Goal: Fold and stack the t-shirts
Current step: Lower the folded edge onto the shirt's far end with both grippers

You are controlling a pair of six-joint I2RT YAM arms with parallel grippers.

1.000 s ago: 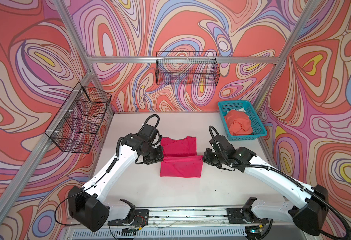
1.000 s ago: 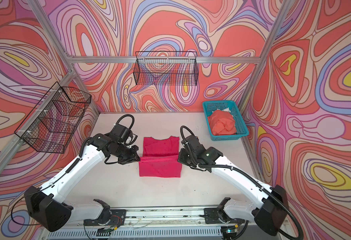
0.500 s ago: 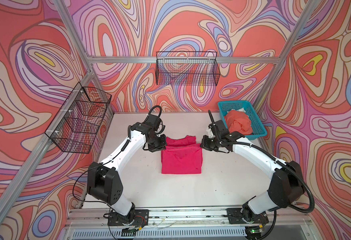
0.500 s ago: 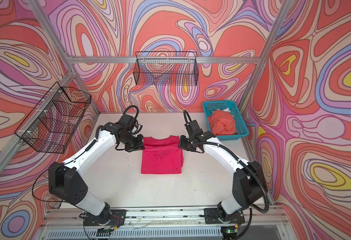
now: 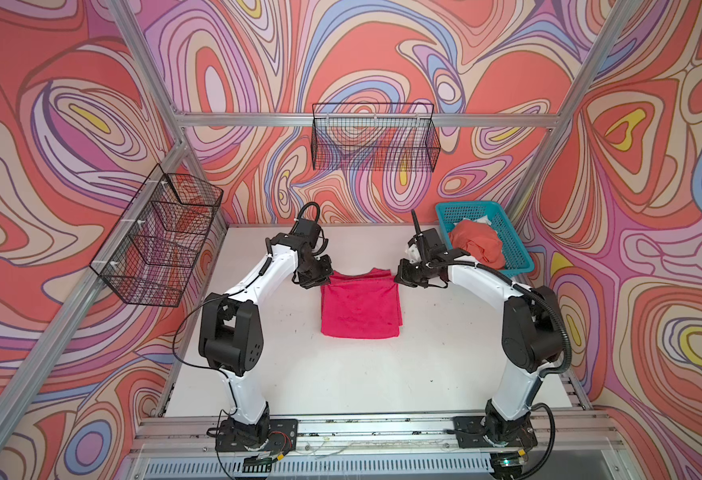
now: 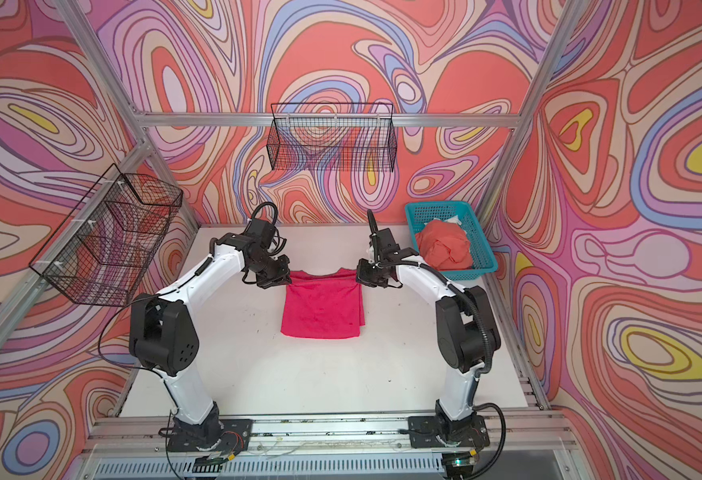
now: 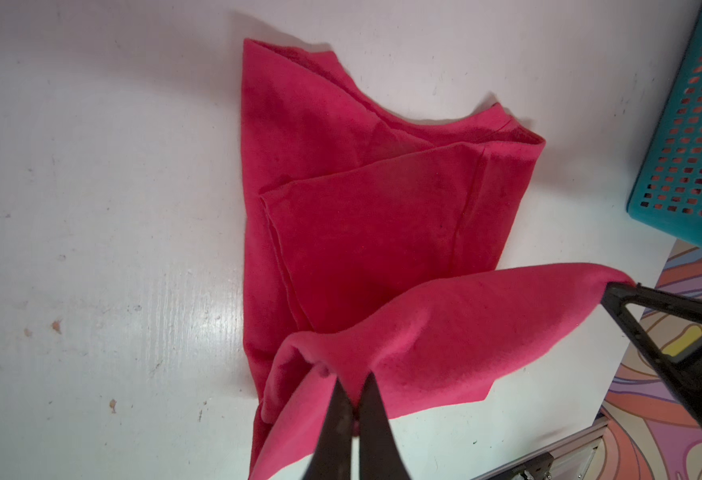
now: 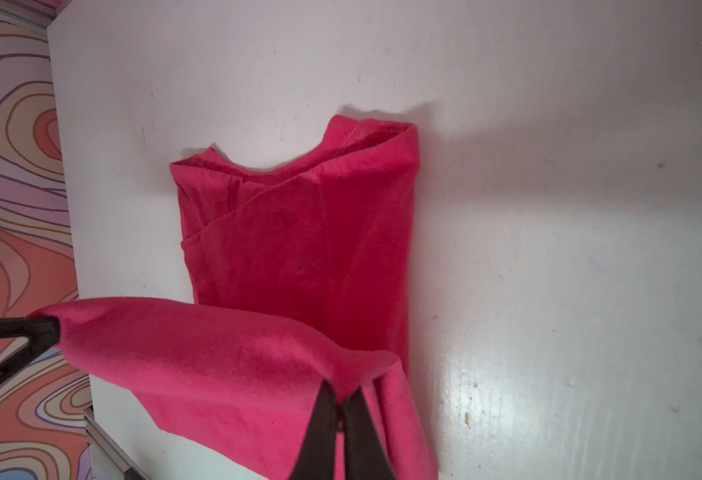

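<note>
Both top views show your left gripper and right gripper pinching the hem of the magenta t-shirt, still being carried toward its collar: the half-fold is not yet ready for release.

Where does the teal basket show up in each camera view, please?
Top view: basket at the far right corner of the table.
Top view: basket at that same far right corner.
Left wrist: basket partly cut off by the frame, apart from the shirt.
Right wrist: not in it.
Shared landmark: the pink t-shirt, seen in all four.
</note>
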